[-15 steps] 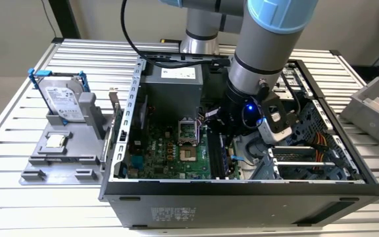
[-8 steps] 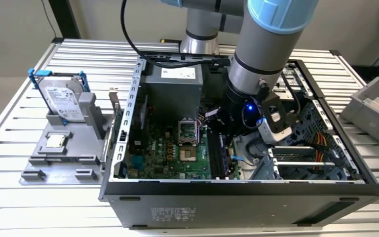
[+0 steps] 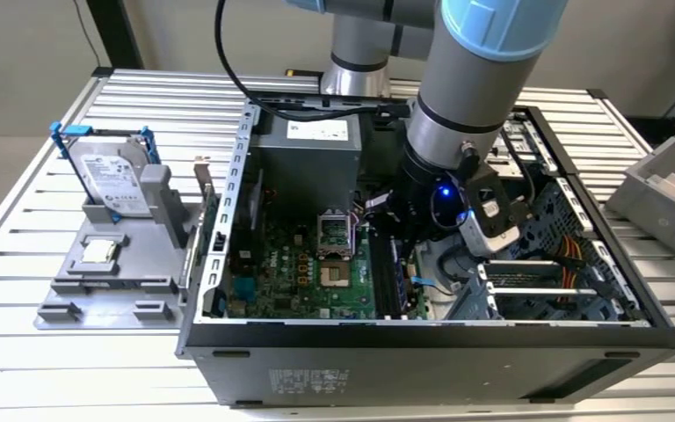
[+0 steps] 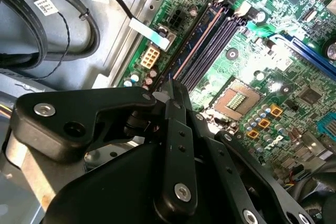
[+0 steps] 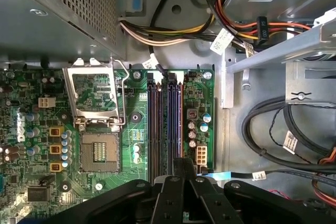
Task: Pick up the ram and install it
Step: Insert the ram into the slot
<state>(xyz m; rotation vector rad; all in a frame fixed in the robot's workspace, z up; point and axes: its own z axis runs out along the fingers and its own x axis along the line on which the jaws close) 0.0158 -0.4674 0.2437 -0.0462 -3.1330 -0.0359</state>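
Observation:
The ram (image 4: 197, 43) is a thin bluish stick with a copper-coloured edge. It stands in the outermost of the black motherboard slots (image 5: 160, 124), on the side of the white connector. In the first wrist view the ram (image 5: 179, 119) runs straight away from my gripper (image 5: 181, 162). My gripper (image 4: 173, 85) has its black fingers shut together, and their tips sit on the ram's near end. I cannot tell whether they pinch it or only rest on it. In the exterior view the arm (image 3: 467, 105) reaches down into the open computer case (image 3: 431, 338).
Beside the slots lies the open processor socket (image 5: 97, 153). Cable bundles (image 5: 173, 30) and the drive cage (image 5: 294, 51) crowd the case on the ram's side. Outside the case, at the exterior view's left, a grey fixture (image 3: 109, 290) holds a silver hard drive (image 3: 115, 180) and a small square chip (image 3: 101, 251).

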